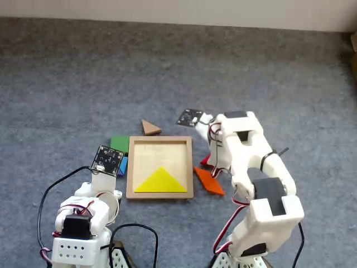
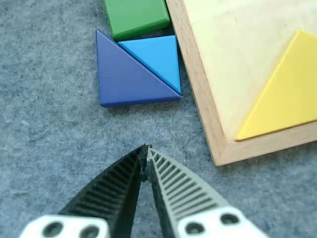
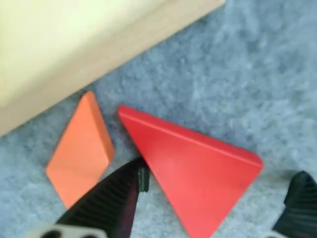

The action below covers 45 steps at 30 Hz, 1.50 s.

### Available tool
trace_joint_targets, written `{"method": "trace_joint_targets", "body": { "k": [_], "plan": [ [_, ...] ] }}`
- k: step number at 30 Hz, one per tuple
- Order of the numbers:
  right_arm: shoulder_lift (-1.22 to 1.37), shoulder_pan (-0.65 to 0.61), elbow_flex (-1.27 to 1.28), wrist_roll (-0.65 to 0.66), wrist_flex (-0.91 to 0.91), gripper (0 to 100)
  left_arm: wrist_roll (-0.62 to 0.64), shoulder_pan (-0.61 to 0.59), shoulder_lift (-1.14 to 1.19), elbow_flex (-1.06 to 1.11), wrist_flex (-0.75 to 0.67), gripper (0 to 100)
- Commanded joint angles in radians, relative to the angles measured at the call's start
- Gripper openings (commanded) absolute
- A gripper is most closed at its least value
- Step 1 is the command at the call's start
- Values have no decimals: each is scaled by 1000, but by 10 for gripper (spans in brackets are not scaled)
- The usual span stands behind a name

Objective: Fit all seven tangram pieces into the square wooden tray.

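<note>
One yellow triangle (image 1: 160, 181) seated, we straddle the red triangle (image 3: 198, 168) at the tray's (image 1: 160, 195) three o'clock, right gripper (image 3: 218, 183) spread apart, left gripper (image 2: 147, 163) pressed together; closing may skid it.

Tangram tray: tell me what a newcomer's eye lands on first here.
The yellow triangle lies alone in the wooden tray. Beside the tray, the right gripper straddles a red triangle, jaws open. The left gripper, jaws shut, hangs over the carpet near a dark blue triangle.
</note>
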Motion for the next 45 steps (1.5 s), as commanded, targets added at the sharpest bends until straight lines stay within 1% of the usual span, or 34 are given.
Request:
{"method": "trace_joint_targets", "body": {
  "k": [1,3,8,13,22,25,27,31,33,40,43,45],
  "plan": [
    [50,-12,15,-21,-58,400,-5,8,-38,19,3,5],
    [65,-10,16,-21,-28,358,-5,8,-38,19,3,5],
    [71,-10,16,-20,-21,236,-5,8,-38,19,3,5],
    [53,-1,16,-20,-18,191,-5,8,-38,19,3,5],
    [-193,1,27,-20,-16,190,-5,8,-38,19,3,5],
    [-202,2,19,-23,-16,196,-5,8,-38,19,3,5],
    [-200,-4,18,-51,-22,205,-5,8,-38,19,3,5],
    [-202,-33,18,-130,-19,315,-5,8,-38,19,3,5],
    [-202,-54,18,-147,-19,341,-5,8,-38,19,3,5],
    [-197,-94,19,-152,-30,341,-5,8,-38,19,3,5],
    [-197,-104,24,-204,-94,343,-5,8,-38,19,3,5],
    [-193,-116,25,-213,-133,343,-5,8,-38,19,3,5]
  ]
}}
